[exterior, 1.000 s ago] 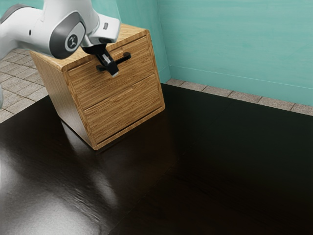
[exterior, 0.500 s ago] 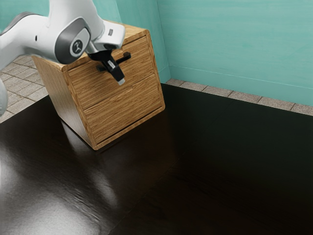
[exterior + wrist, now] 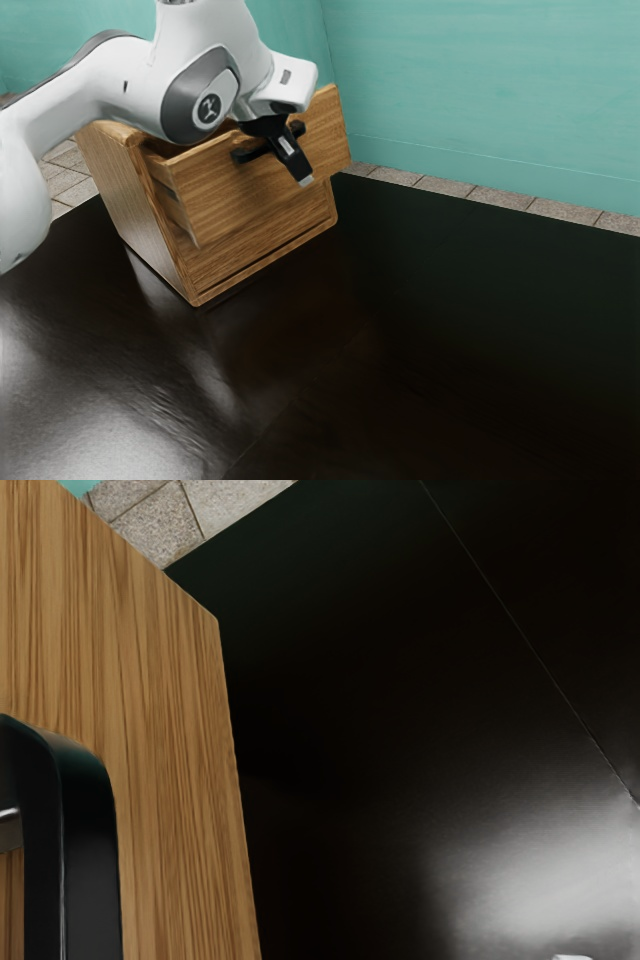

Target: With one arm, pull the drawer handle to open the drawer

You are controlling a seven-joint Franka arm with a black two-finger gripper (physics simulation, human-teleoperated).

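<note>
The top drawer (image 3: pixel 240 195) now stands clearly out of the wooden cabinet (image 3: pixel 118 190). A second ago its front lay flush with the lower drawer; half a second ago it had barely started, and now its side wall shows in the gap on the exterior view's left. The black handle (image 3: pixel 250 153) has travelled with it toward the exterior view's right, and so has the gripper (image 3: pixel 300 172), which sits right at the handle and points down past it. Whether it is clamped on the bar or only hooked behind it cannot be told from here. The white arm (image 3: pixel 120 80) has swung over the cabinet top to follow the pull. I judge the task well under way and the drawer partly open, with more travel probably left in it. From the hand's camera, the drawer front (image 3: pixel 130 730) and the handle (image 3: pixel 70 850) lie close under the hand. The cabinet sits toward the back of a dark, glossy table (image 3: pixel 450 330) that mirrors it faintly. Behind are a teal wall (image 3: pixel 480 80) and a strip of grey floor tiles (image 3: pixel 560 208).
</note>
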